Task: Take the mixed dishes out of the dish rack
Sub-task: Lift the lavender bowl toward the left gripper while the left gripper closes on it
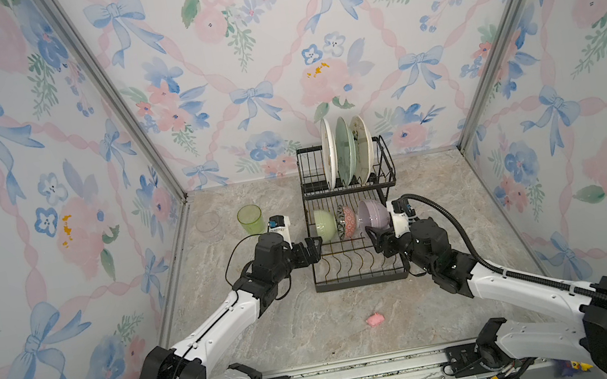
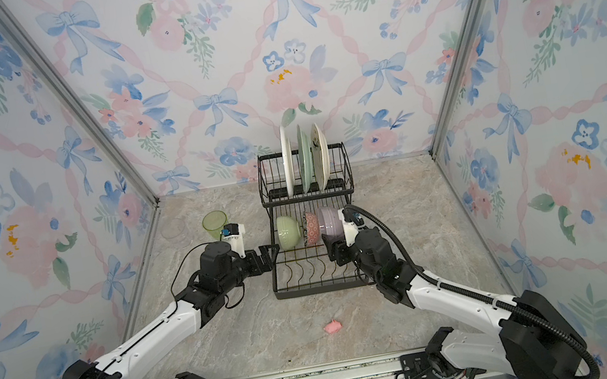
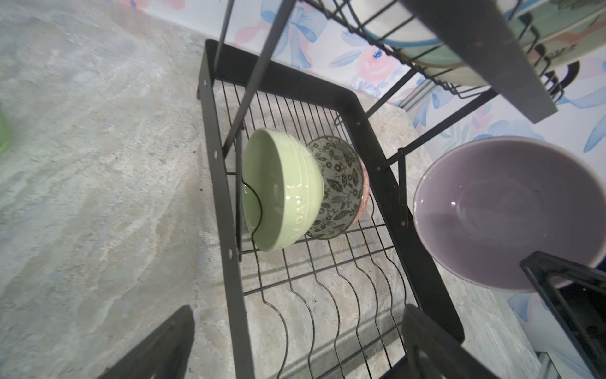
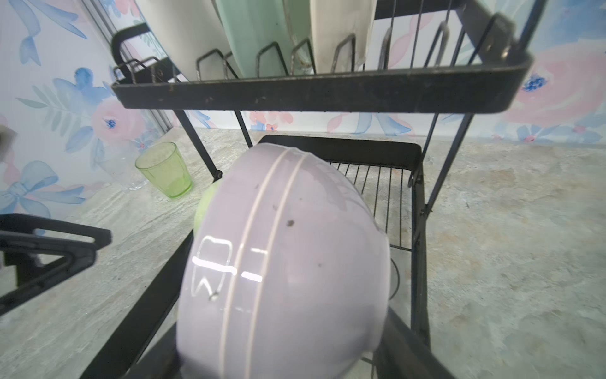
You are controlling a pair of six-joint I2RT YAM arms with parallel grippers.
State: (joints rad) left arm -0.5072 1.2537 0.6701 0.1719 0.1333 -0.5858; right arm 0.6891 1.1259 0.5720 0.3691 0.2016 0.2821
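Clamping the lavender bowl [image 1: 372,213] between its jaws, the right tool [image 1: 374,238] sits at the right-hand edge of the dish rack [image 1: 360,282], over the flat lower tier. In the left wrist view one jaw crosses the bowl's open mouth, and the bowl is on edge with that mouth turned toward the rack's left side. Whether its rim touches the rack's wires cannot be told. Beside it on the same tier the pink-patterned bowl [image 1: 347,220] and the pale green bowl [image 3: 285,190] stand on edge, touching each other, the green one nearest the rack's left rail. Raised lettering runs along the green bowl's outer wall; "DAY" seems to be part of it, the rest too soft to read. The left tool [image 1: 316,247] hangs just outside the rack's left rail, jaws spread wide with nothing between them. In the rack's raised upper tier three plates stand upright in a row: a white plate [image 1: 328,152], a pale green plate [image 1: 345,151] and a cream plate [image 1: 362,146] with dark drawings, no words legible on it. Left of the rack and apart from it, the green tumbler [image 1: 250,219] stands upright on the tabletop [image 1: 276,330], with the clear glass [image 1: 208,222] just beyond it, farther from the rack. A small pink lump [image 1: 375,318] lies on the tabletop in front of the rack. A blue label on the left wrist camera [image 1: 279,226] is too small to read.
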